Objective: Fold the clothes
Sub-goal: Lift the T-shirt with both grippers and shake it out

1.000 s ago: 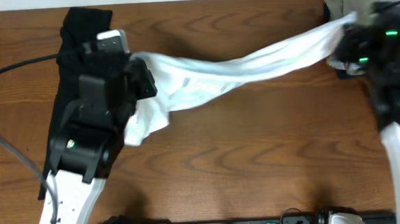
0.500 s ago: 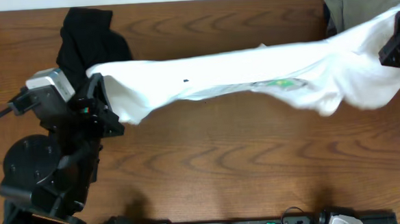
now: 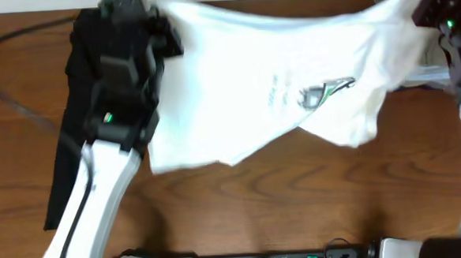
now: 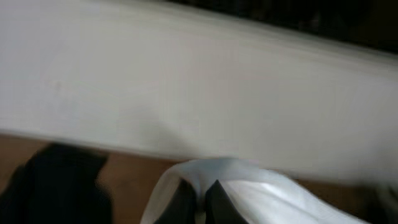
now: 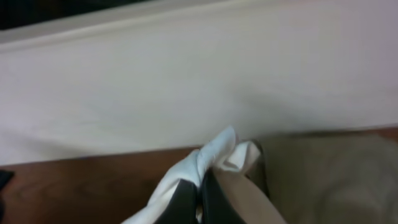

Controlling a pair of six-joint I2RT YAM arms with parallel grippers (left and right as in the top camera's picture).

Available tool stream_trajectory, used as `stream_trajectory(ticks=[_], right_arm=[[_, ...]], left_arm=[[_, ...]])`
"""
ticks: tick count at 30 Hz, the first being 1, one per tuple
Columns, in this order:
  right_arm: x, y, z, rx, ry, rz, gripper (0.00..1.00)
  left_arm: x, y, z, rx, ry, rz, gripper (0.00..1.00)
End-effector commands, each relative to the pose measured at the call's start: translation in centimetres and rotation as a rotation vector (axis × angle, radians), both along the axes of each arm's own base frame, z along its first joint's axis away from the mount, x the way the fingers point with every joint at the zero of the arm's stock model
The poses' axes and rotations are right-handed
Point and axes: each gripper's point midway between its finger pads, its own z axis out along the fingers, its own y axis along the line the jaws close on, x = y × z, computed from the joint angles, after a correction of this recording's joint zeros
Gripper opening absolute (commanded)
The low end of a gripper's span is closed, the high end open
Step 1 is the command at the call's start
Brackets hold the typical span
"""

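Spread wide over the far half of the brown wooden tabletop [image 3: 298,212]: white cotton shirt [image 3: 236,81], small green chest logo [image 3: 317,96] facing up, top edge running close along the far tabletop edge. Lower hem sagging toward mid-tabletop; cannot tell whether touching the wood.

Far-left corner of the shirt gripped by the left pincer [image 3: 168,31], dark fingertips [image 4: 186,205] pressed narrow together on a fold of white fabric. Far-right corner gripped likewise by the right pincer [image 3: 426,8], clamped on a bunched tip of the shirt.

Along the left side, from the far edge down toward the near-left — long black garment [image 3: 70,161], lying flat, partly hidden under the left arm, just beside the shirt's left edge.

Open wood in a broad strip in front of the hem, between the two arms. At the far-right corner, tan cloth [image 5: 323,174] just beside the pinched shirt tip. Beyond the far edge, pale wall [image 4: 186,81]. Dark cable [image 3: 5,47] curving over the far-left wood.
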Motion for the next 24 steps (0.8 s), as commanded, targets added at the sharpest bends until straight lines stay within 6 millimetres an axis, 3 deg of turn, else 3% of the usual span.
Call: stream_trajectory(ticks=[1,4,8,11,16,24], right_arm=[[1.4,1.0,1.4,-0.007,-0.082,0.083,0.01],[1.7,1.0,3.6,-0.028,-0.169,0.091,0.01],[1.4,0.9,6.5,-0.049,-0.225,0.088,0.01],[1.0,1.1,7.6,-0.072,-0.224,0.092,0.01],[0.8,1.0,6.3,-0.081,-0.169,0.092,0.01],[-0.5,1.3,0.8,-0.059,0.059,0.110,0.01]], left_arm=[[2.1,2.4,2.1,0.012,-0.107,0.067,0.06],[3.4,2.8,4.3,-0.009,-0.189,0.037,0.06],[3.3,3.2,7.5,-0.014,-0.254,0.008,0.06],[2.8,2.7,8.1,0.002,-0.234,-0.032,0.06],[2.4,2.5,4.0,0.026,-0.060,-0.053,0.06],[0.0,2.3,-3.6,0.057,0.272,-0.085,0.06]])
